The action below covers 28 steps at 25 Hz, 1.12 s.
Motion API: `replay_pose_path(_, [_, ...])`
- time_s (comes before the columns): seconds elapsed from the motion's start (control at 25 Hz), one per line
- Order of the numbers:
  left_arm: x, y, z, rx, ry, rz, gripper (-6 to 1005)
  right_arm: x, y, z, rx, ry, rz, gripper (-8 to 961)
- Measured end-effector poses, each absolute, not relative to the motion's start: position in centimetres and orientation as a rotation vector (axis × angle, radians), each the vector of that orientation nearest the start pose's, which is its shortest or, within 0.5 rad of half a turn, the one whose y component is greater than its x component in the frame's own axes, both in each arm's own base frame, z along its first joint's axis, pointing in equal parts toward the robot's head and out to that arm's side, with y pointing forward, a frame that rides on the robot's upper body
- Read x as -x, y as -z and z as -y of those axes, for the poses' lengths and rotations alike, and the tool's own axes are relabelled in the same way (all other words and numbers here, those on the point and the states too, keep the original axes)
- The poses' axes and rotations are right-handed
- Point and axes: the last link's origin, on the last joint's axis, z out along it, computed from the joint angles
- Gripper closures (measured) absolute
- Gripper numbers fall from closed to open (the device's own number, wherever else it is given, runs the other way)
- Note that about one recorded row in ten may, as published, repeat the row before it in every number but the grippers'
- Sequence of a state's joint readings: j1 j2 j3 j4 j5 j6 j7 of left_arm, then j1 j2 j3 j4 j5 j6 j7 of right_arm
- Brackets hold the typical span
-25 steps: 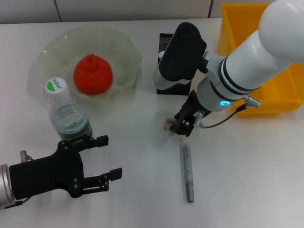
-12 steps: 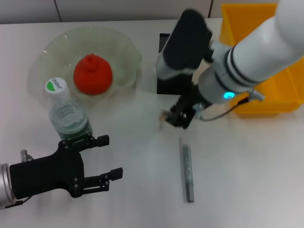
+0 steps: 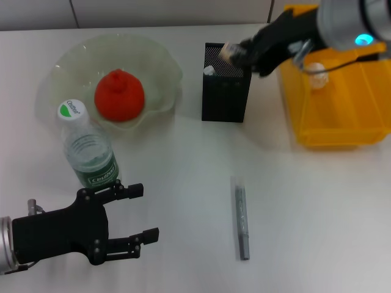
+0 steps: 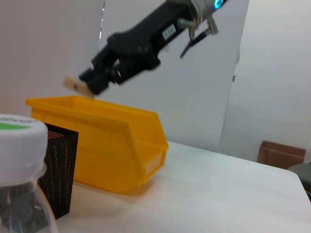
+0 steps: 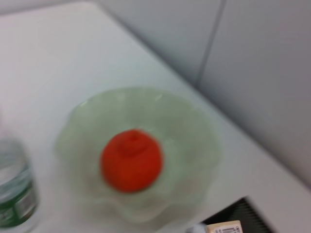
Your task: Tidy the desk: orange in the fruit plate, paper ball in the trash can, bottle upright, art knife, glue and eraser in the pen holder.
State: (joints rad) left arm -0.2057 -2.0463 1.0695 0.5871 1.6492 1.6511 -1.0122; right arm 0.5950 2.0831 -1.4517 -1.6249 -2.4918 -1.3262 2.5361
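We see the right gripper (image 3: 235, 54) raised above the black square metal mesh pen holder (image 3: 225, 91), its jaws pinched on the small beige rectangular eraser (image 3: 227, 51), which hangs over the holder's open top and is clear of the rim. In the left wrist view the same gripper (image 4: 90, 83) holds the eraser (image 4: 77, 86) in the air, higher than the big bright yellow rectangular plastic trash can (image 4: 102, 141) behind it, with the pen holder (image 4: 58, 170) standing on the white table (image 4: 204, 194) in front of the can. In the right wrist view the eraser's barcode label (image 5: 224, 226) shows at the picture's edge.

The left gripper (image 3: 137, 213) rests low near the front edge of the table, jaws wide apart and holding nothing, just in front of the small clear plastic water bottle (image 3: 87, 146), which stands upright. The red-orange round orange (image 3: 119, 95) sits in the translucent pale green fruit plate (image 3: 160, 64) with the wavy rim. A slim grey art knife (image 3: 241, 217) lies flat on the table, well apart from the pen holder.
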Motion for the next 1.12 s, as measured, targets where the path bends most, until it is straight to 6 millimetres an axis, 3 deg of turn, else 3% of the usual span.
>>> replay_pose_path(0.24, [30.5,2.4,-22.4,2.771,0.852,0.438,153,-9.6,-2.7,-38.7,2.487,-0.005,-0.484,720])
replay_pose_path(0.48, [30.6,2.5,-22.4,2.770,0.849,0.441,153,-11.2,-0.3,-41.1,2.484,0.020,-0.564,721])
replay_pose_path(0.8, [30.5,2.4,-22.4,2.772,0.853,0.445,153,-11.7,0.9,-41.5,2.511,0.088,-0.589,701])
replay_pose_path(1.12, [30.7,2.4,-22.3,2.779,0.845,0.458,153,-10.7,-0.7,-40.2,2.500,0.088,-0.679,444])
